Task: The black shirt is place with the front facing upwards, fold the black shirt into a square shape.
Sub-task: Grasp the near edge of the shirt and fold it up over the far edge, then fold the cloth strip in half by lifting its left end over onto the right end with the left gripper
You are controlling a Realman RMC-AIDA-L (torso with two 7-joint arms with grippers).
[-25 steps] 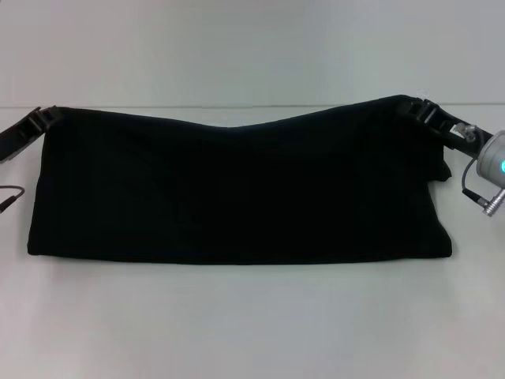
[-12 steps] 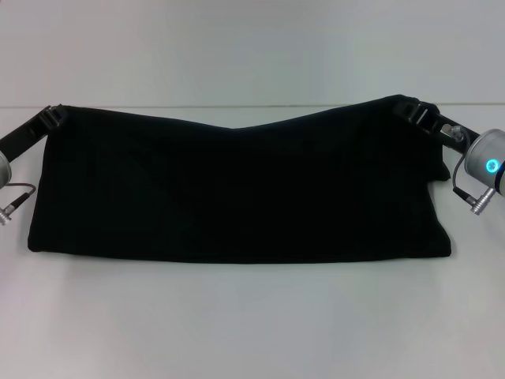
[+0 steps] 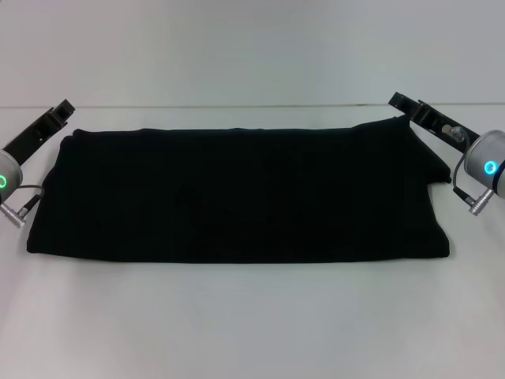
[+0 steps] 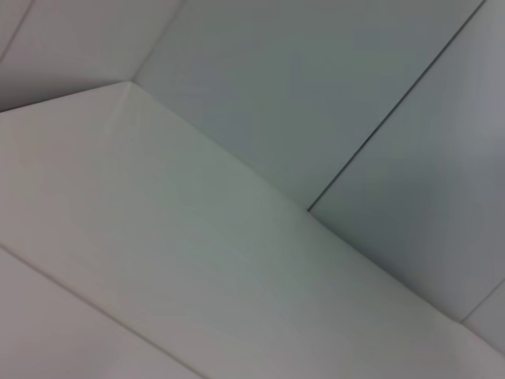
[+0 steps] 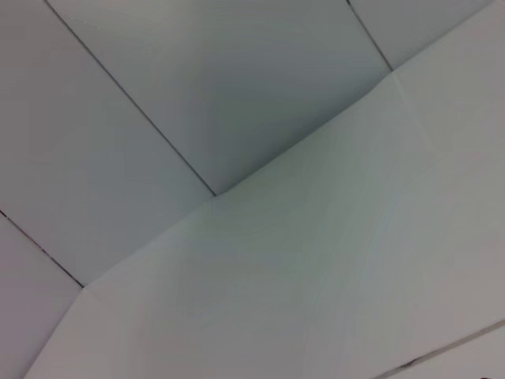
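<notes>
Flat on the white table (image 3: 252, 324), the black shirt (image 3: 237, 193) lies folded into a long horizontal band, wider than it is deep, with no lettering or label showing on its upper face. Its near edge runs almost straight, its far edge is nearly level, and the far right corner rises into a small peak. The left gripper (image 3: 61, 110) sits just beyond the shirt's far left corner, fingers pointing toward the back of the table and clear of the cloth, with table surface visible between them and the fabric. The right gripper (image 3: 404, 103) sits just past the peaked far right corner, very close to the cloth; whether it touches the fabric cannot be made out. Neither gripper has cloth between its fingers, but how wide each pair of jaws stands cannot be told from the head view. The left wrist body shows a green ring light and the right a blue one at the frame's edges. Both wrist views show only pale panels and seams, with no shirt and no fingers in sight.
</notes>
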